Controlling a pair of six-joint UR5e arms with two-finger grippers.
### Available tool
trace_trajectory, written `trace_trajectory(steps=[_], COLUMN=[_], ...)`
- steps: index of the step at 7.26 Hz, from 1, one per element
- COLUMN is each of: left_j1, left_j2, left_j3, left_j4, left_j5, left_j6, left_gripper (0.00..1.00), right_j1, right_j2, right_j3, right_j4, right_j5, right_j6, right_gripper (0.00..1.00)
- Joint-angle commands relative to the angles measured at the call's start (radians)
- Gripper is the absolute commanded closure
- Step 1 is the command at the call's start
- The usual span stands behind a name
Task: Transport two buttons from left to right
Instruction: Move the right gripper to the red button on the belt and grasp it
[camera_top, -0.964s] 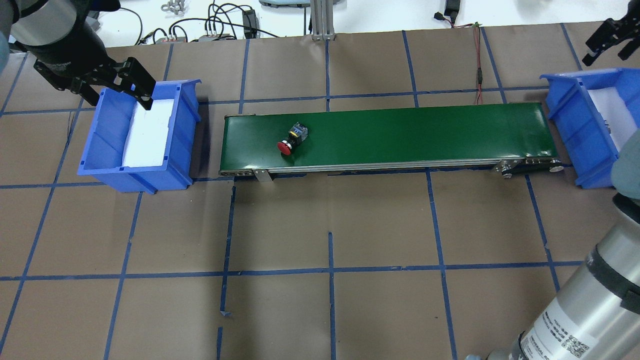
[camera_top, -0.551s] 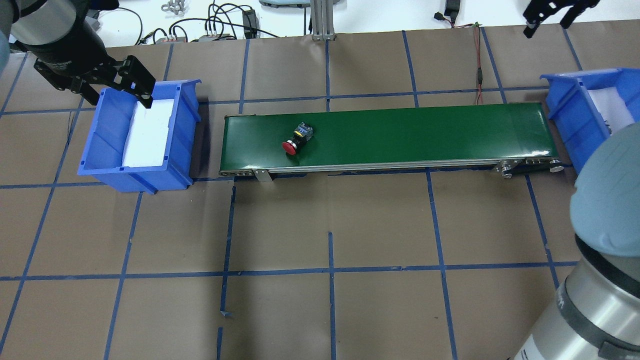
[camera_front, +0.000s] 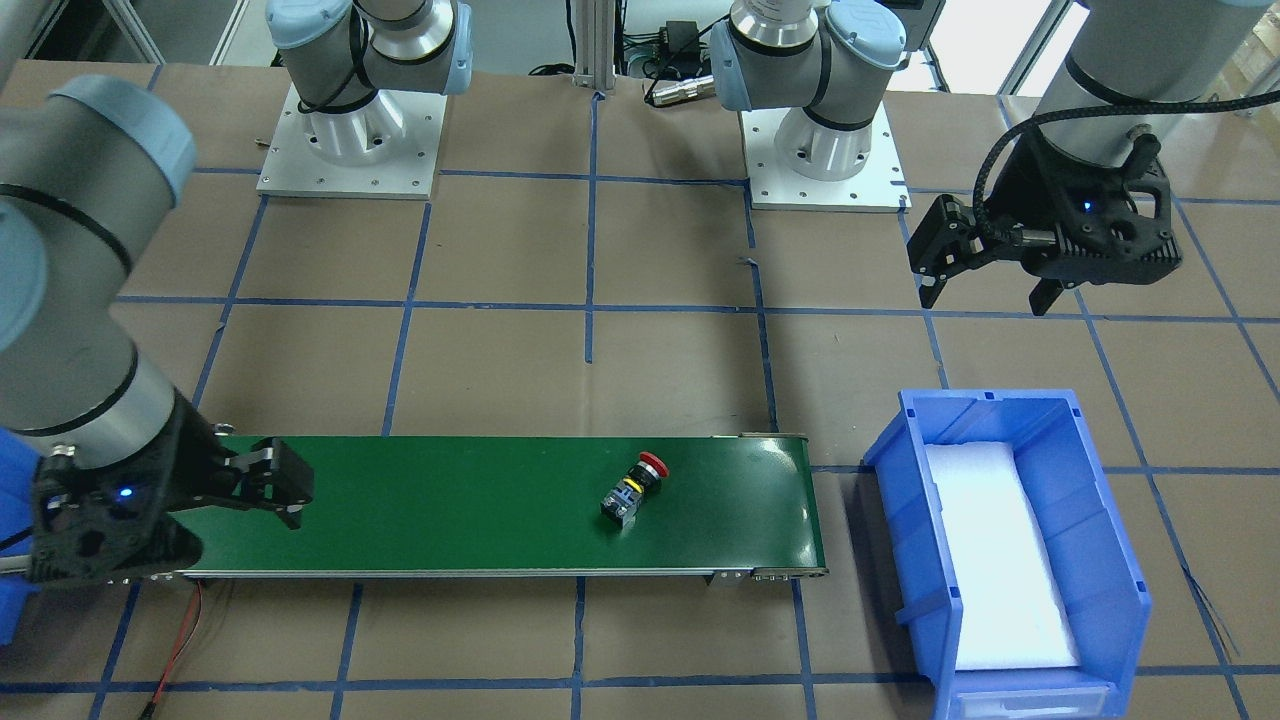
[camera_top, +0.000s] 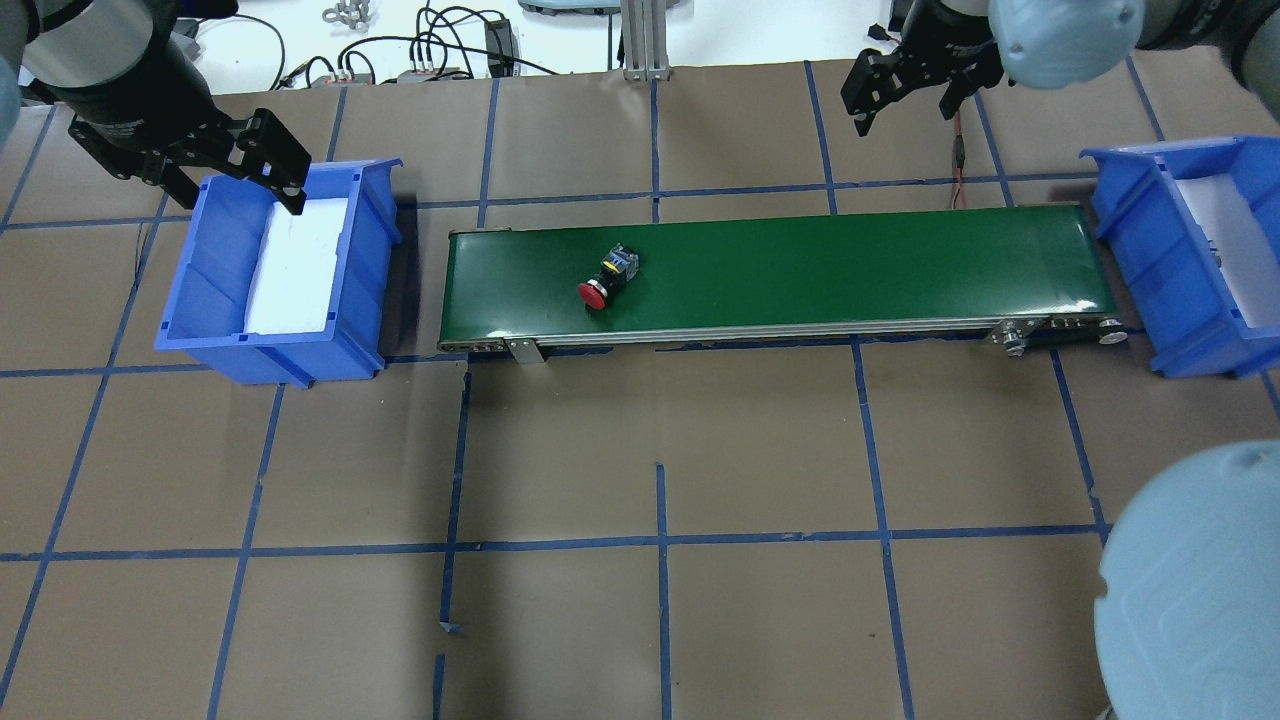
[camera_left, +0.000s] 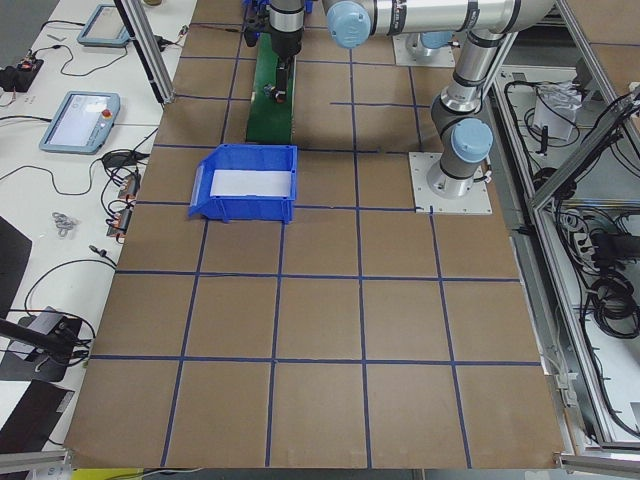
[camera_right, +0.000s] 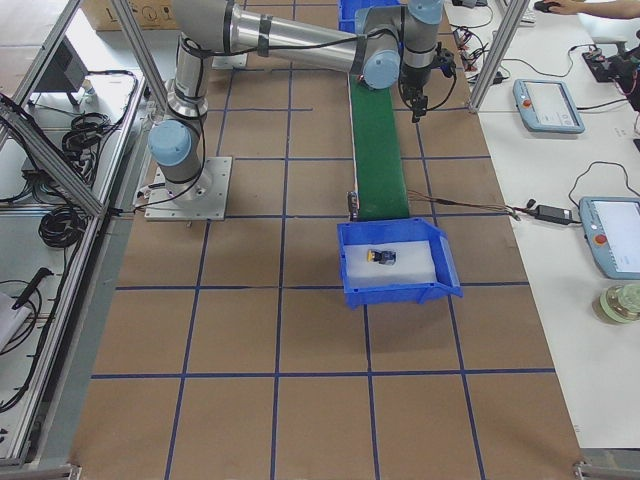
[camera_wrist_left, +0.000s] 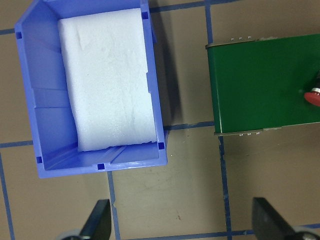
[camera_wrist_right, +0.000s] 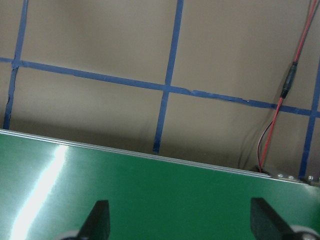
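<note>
The red-capped button (camera_top: 605, 281) is riding the green belt (camera_top: 800, 270), and over the last second it has crept a little further toward the right end. It lies on its side with the cap toward the robot, still well inside the left half. The big mover is the right gripper (camera_top: 905, 95): 1 second ago it hung by the right bin (camera_top: 1130, 230), and now it has swung out along the far edge of the belt toward the middle. Its jaws are spread wide and empty, and its wrist camera looks down on bare belt, so it reads as an arm going out to meet the button rather than waiting at the end. The left gripper (camera_top: 225, 175) has not budged, fingers wide apart and empty over the far rim of the left bin (camera_top: 215, 270), which holds only white foam. The other button (camera_right: 381, 258), dark with a yellow spot, already sits in the right bin, so 1 of 2 looks delivered and the red one is the last leg
</note>
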Motion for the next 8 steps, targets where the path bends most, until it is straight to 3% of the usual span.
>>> trace_trajectory(steps=[1,2,5,8], left_j1=[0.001,0.001,0.001,0.001], left_j2=[-0.001,-0.001,-0.001,-0.007], left_j3=[-0.001,0.0,-0.001,0.008], left_j4=[0.0,0.0,0.001,0.0], left_j5=[0.0,0.0,0.0,0.0], left_j6=[0.0,0.0,0.001,0.002], left_gripper=[0.0,0.0,0.0,0.0], right_j1=[0.05,0.087,0.095,0.182], right_j2=[-0.009,-0.005,0.009,0.014], right_j3=[0.045,0.059,0.119,0.171], right_j4=[-0.042,-0.071,-0.074,-0.076], right_j5=[0.004,0.012,0.009,0.003], right_j6=[0.011,0.067,0.534,0.683], right_gripper=[0.0,0.01,0.01,0.01])
